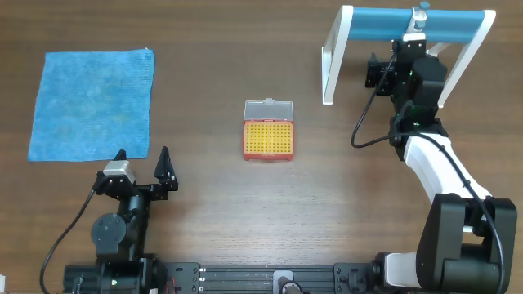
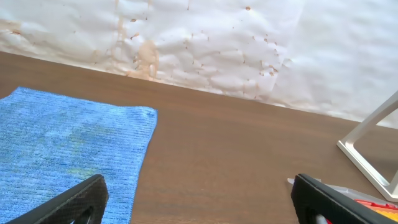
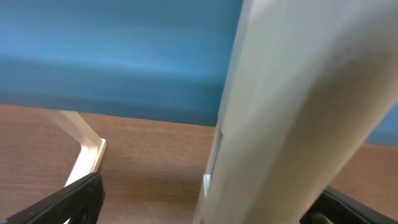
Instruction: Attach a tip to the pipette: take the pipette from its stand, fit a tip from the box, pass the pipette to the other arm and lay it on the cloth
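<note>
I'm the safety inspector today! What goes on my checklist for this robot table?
Surface: brown wooden table.
Job's things: pipette on the stand; open tip box mid-table; blue cloth lying flat at the far left.
Clutter: nothing seen.
Claws: left claw open, holding nothing, near the cloth's corner; right claw open, one finger on each side of the pipette.
Cables: black cable beside the right arm, another beside the left.
Surroundings: wrinkled white sheet behind the table.

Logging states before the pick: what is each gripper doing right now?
Left gripper: open, empty.
Right gripper: open, with the pipette between its fingers, not clamped.
</note>
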### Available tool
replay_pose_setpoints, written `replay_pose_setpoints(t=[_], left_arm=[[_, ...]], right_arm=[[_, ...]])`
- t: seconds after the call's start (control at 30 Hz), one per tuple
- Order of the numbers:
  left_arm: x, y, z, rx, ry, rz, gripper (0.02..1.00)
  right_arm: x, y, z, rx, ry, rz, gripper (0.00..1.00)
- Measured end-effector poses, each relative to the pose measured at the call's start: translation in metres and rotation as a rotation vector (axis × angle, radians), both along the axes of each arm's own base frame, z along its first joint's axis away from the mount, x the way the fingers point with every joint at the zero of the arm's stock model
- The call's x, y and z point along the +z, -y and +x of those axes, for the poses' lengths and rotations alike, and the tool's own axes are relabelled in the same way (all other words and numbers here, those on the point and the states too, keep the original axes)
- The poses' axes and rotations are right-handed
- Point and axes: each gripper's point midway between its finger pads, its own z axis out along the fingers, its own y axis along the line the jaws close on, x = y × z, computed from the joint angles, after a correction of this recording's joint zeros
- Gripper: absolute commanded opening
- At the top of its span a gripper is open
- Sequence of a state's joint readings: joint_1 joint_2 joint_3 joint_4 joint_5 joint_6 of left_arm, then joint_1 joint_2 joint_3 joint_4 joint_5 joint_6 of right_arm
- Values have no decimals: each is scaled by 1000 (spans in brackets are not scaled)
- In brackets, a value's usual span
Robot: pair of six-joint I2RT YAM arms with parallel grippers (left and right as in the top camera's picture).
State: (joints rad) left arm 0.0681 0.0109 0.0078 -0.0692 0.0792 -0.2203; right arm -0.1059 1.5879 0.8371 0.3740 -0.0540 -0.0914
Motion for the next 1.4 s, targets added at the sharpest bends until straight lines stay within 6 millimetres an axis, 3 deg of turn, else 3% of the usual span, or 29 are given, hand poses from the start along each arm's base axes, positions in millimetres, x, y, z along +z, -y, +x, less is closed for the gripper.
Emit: replay_pose_setpoints(t=[0.4, 0.53, 0.67, 0.73, 0.83, 1.4], left_arm=[[0, 0, 0, 0, 0, 0, 956], [0, 0, 0, 0, 0, 0, 956], [0, 0, 0, 0, 0, 0, 954], [0, 0, 0, 0, 0, 0, 956], [0, 0, 0, 0, 0, 0, 954], [0, 0, 0, 0, 0, 0, 954]], right_arm=[[2, 3, 0, -26, 11, 52, 996], [3, 7, 1, -48, 18, 84, 939], [4, 9, 1, -58, 22, 97, 610], [4, 9, 1, -61, 22, 104, 340], [4, 9, 1, -64, 22, 102, 82], [11, 10, 3, -67, 52, 100, 77]])
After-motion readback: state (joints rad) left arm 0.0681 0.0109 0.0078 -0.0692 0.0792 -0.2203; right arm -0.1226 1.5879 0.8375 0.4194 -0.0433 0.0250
